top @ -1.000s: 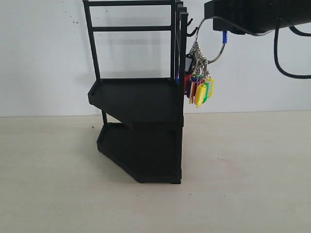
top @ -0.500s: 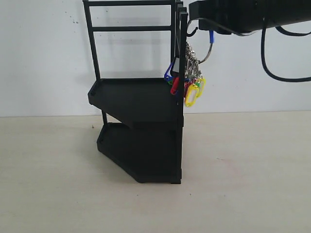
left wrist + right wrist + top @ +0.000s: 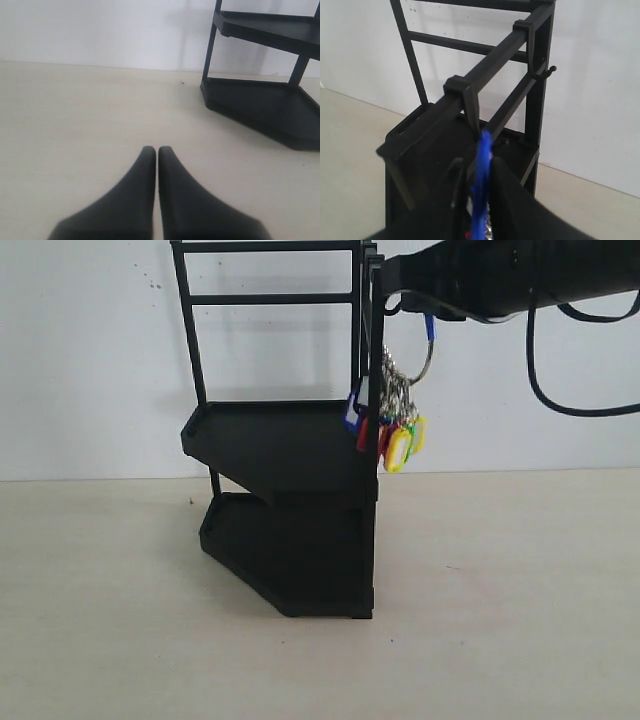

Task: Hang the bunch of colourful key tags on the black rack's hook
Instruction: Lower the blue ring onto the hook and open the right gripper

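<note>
The black rack [image 3: 290,500] stands mid-table against the wall. My right gripper [image 3: 402,298] reaches in from the upper right to the rack's right upright and is opening around the blue-sleeved wire loop [image 3: 430,326]. The colourful key tag bunch [image 3: 393,435] hangs from that loop against the upright. The hook [image 3: 393,308] sits right under the gripper tip, and I cannot tell if the loop is over it. In the right wrist view the blue sleeve [image 3: 482,170] stands between the fingers of the gripper [image 3: 476,162], just below a rail clip [image 3: 462,90]. My left gripper [image 3: 153,150] is shut and holds nothing.
The rack's lower tray [image 3: 260,107] lies ahead of the left gripper across the pale tabletop [image 3: 520,590]. A knob-tipped hook [image 3: 546,73] juts from the rack's far upright. A black cable [image 3: 545,390] loops down from the right arm. A white wall stands close behind.
My right gripper has moved left to the rack's upright with the bunch. The tags swung in against the rack and now hang beside the upper tray's edge.
</note>
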Robot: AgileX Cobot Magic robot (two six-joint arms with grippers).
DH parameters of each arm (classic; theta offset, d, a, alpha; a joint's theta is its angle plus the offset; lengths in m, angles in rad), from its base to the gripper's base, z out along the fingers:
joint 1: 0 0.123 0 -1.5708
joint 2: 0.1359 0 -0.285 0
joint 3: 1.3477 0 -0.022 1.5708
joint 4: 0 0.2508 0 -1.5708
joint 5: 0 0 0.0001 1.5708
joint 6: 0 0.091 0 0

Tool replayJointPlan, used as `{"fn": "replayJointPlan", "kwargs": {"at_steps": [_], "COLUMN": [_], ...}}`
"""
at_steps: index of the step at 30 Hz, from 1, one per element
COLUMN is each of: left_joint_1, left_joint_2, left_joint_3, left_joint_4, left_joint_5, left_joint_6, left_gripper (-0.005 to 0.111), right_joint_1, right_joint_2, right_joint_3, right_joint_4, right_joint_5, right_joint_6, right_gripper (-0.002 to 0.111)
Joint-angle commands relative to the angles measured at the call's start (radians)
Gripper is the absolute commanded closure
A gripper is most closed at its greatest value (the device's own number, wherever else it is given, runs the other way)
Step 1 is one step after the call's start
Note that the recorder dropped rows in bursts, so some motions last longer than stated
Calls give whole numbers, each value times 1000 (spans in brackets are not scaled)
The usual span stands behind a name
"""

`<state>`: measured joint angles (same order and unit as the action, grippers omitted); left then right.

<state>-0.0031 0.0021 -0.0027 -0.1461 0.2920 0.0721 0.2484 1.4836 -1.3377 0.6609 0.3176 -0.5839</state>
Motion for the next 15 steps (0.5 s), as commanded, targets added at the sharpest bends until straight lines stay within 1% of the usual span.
{"fn": "replayJointPlan", "kwargs": {"at_steps": [1,3,4,6,11,15], "left_joint_1": [2,2,2,2,2,2], "left_joint_2": [-2,-2,-2,-2,-2,-2], "left_joint_3": [3,3,3,3,3,3], "left_joint_4": [5,5,5,5,5,5], "left_joint_5": [-8,-8,-8,-8,-8,-8], "left_joint_6": [3,3,3,3,3,3], "left_gripper": [102,102,102,102,102,102], "right_joint_1": [4,4,4,4,0,0], "right_joint_2": [-7,-7,-7,-7,-9,-22], "right_joint_3": [-12,-12,-12,-12,-12,-10], "right_joint_4": [6,6,6,6,4,-2], "right_joint_5": [-17,-19,-21,-21,-21,-17], "right_joint_6": [-3,-3,-3,-3,18,26], "right_gripper": [60,48,48,50,62,62]}}
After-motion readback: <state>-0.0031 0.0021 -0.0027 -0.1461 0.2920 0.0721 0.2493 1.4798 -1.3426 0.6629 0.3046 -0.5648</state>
